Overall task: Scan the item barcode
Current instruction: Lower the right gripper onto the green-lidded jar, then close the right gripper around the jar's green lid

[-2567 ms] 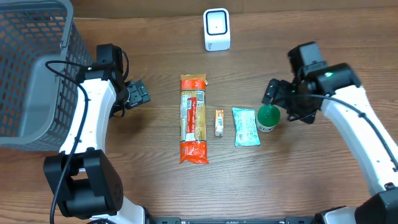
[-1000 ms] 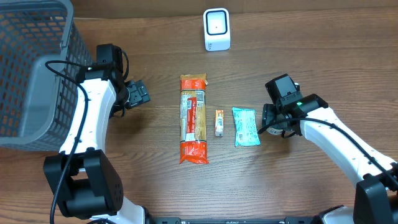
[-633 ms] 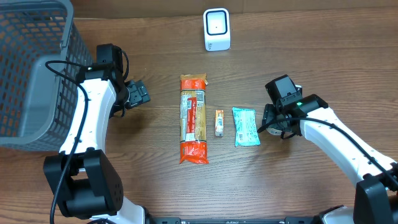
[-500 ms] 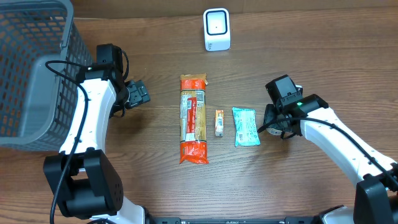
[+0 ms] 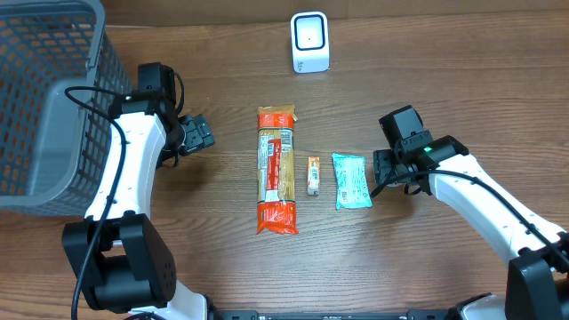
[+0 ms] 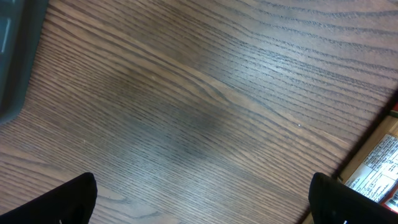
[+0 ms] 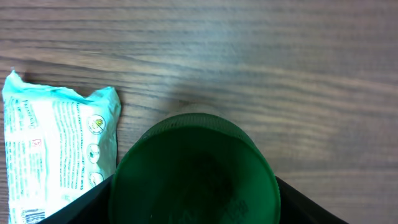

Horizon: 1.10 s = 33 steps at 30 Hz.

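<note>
While my right pincer [image 5: 389, 176] sits on both sides of the cup [image 7: 193, 168], low in the middle of my wrist picture, I cannot tell if I squeeze it. A loose hold could tip it onto the packet [image 7: 56, 155].

Overhead view: bright, even light from above, soft shadows close under both arms, no glare on the table [image 5: 222, 267]. In your left wrist cam the wood grain is sharp, w/ a dim soft shadow patch mid-frame. In your right wrist cam the green lid [image 7: 193, 168] is dark and blurred, too close. The teal packet [image 7: 56, 155] is well lit, print approx. legible.
</note>
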Each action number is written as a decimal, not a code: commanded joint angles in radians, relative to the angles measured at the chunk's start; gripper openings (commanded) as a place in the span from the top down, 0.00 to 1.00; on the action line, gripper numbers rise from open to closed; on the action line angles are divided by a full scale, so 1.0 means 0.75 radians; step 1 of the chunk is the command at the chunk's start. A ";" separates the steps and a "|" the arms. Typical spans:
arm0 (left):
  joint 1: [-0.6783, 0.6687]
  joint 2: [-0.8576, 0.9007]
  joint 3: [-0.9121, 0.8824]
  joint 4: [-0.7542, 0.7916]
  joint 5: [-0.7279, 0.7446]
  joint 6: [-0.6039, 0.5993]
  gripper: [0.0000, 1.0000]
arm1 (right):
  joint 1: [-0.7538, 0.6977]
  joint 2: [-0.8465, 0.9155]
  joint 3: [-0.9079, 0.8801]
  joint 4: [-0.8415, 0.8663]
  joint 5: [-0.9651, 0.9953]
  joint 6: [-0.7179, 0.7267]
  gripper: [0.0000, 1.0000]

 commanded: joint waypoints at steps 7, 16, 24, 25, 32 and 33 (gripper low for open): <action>0.005 -0.003 0.010 0.002 -0.012 0.016 0.00 | 0.004 -0.008 -0.009 -0.005 -0.002 0.214 0.12; 0.005 -0.003 0.010 0.003 -0.012 0.016 0.00 | 0.004 -0.008 -0.009 0.010 -0.001 0.428 0.13; 0.005 -0.003 0.010 0.002 -0.012 0.016 0.00 | 0.004 -0.008 -0.009 0.057 0.003 0.584 0.16; 0.005 -0.003 0.010 0.003 -0.012 0.016 0.00 | 0.004 -0.008 -0.009 0.068 0.004 0.584 0.16; 0.005 -0.003 0.010 0.002 -0.012 0.016 0.00 | 0.004 -0.008 -0.018 0.094 0.004 0.584 0.16; 0.005 -0.003 0.010 0.003 -0.012 0.016 0.00 | 0.004 -0.008 -0.026 0.101 0.004 0.584 0.16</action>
